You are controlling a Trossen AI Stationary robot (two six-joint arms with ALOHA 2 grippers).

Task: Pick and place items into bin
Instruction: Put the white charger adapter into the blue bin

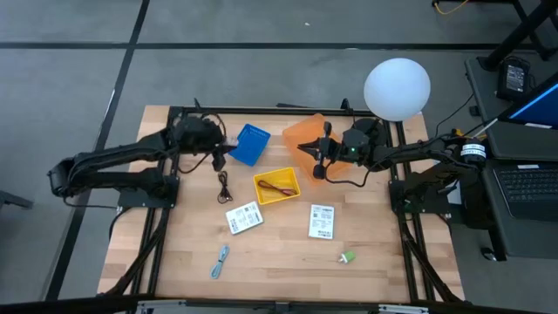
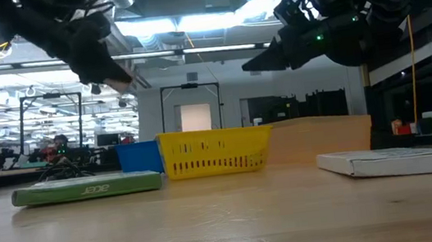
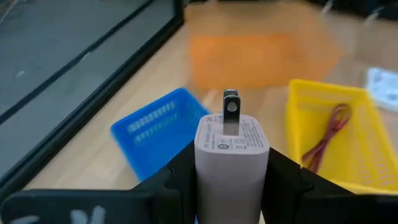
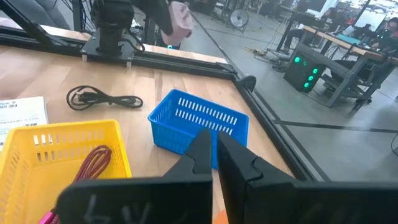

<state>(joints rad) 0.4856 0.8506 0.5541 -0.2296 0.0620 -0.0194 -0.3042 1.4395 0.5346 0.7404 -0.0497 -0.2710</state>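
My left hand (image 3: 231,180) is pinching a small white plug adapter (image 3: 231,149) by its flat sides, prongs pointing away from me, and it hangs in the air just beside the blue bin (image 1: 251,144), on the side away from the yellow bin (image 1: 277,186). The adapter looks like hard, smooth plastic: light and stiff, nothing that would crush, but slick enough that I judge a grip low on the broad faces is safest, well clear of the metal prongs. My right hand (image 4: 214,158) is pressed together and empty, hovering over the orange bin (image 1: 307,135), across the blue bin from my left. Of what remains, the black cord (image 1: 223,185) lies on the table (image 1: 279,262) on the near side of the blue bin; it should be limp and light, so I would take it at the bundled middle, since an end would trail. The red cord (image 1: 279,187) already lies in the yellow bin. The two white packets (image 1: 244,218) sit flat on the near side of the yellow bin, thin and stiff by the look, so an edge pinch seems best. The green piece (image 1: 348,257) and the blue-silver piece (image 1: 220,260) lie nearer still, tiny and likely to skid.
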